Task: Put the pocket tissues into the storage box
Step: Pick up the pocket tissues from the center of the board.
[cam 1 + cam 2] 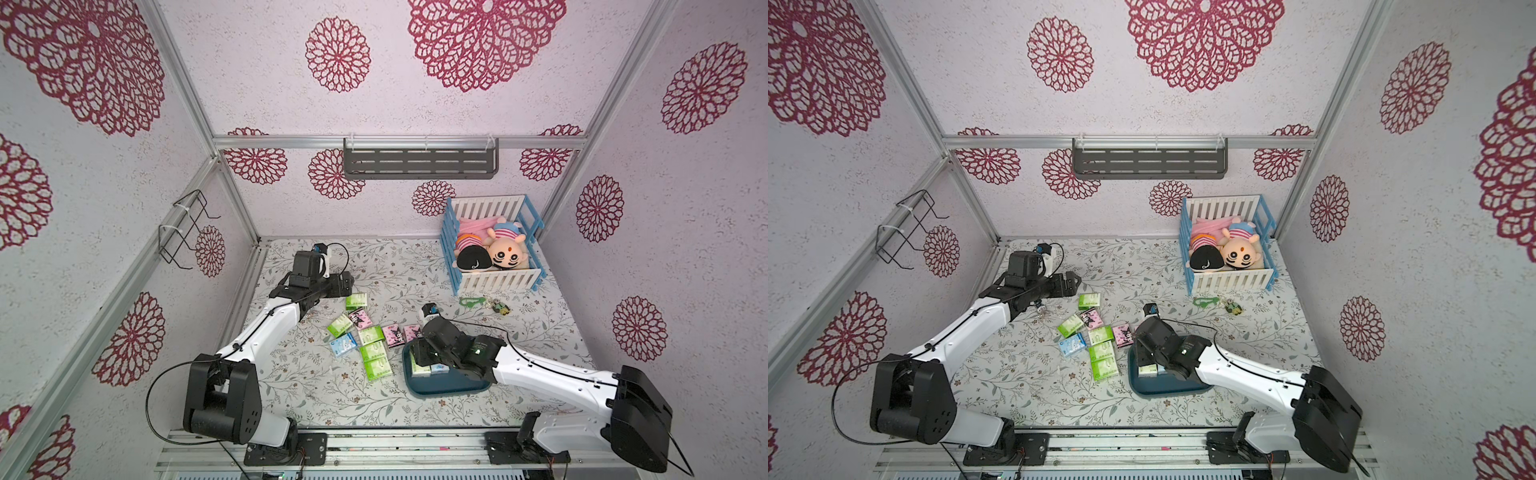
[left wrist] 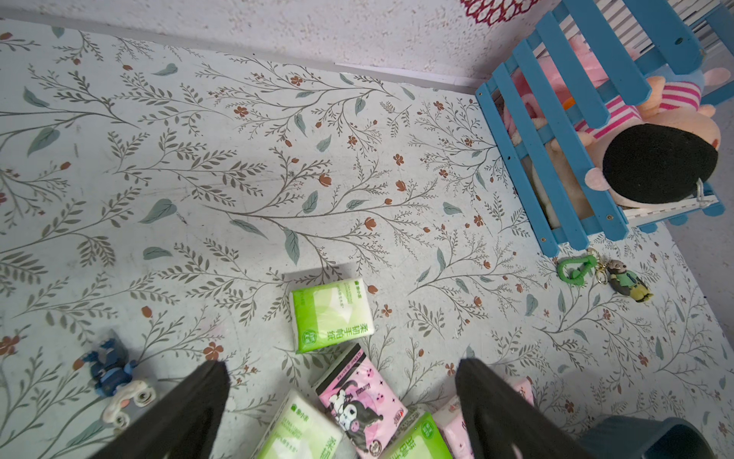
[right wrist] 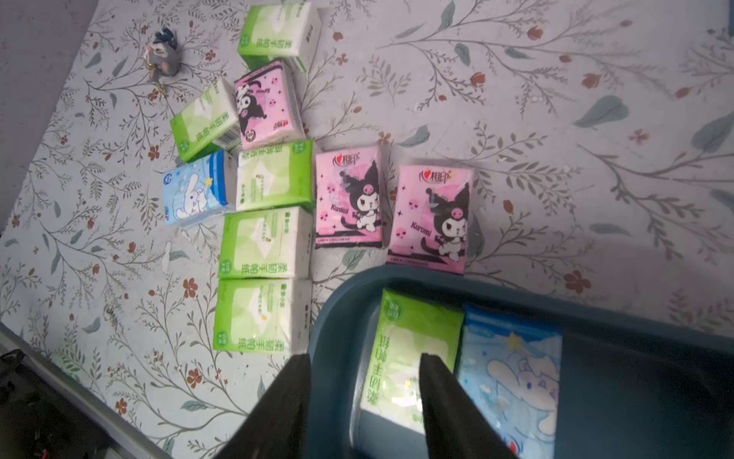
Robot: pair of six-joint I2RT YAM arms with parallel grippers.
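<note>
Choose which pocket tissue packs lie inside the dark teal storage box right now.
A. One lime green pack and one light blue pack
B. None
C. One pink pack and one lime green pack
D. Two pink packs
A: the right wrist view shows a lime green pack and a light blue pack side by side inside the storage box, while the pink packs lie outside it.

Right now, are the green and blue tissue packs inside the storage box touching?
Touching. The right wrist view shows the green pack and blue pack meeting edge to edge.
</note>
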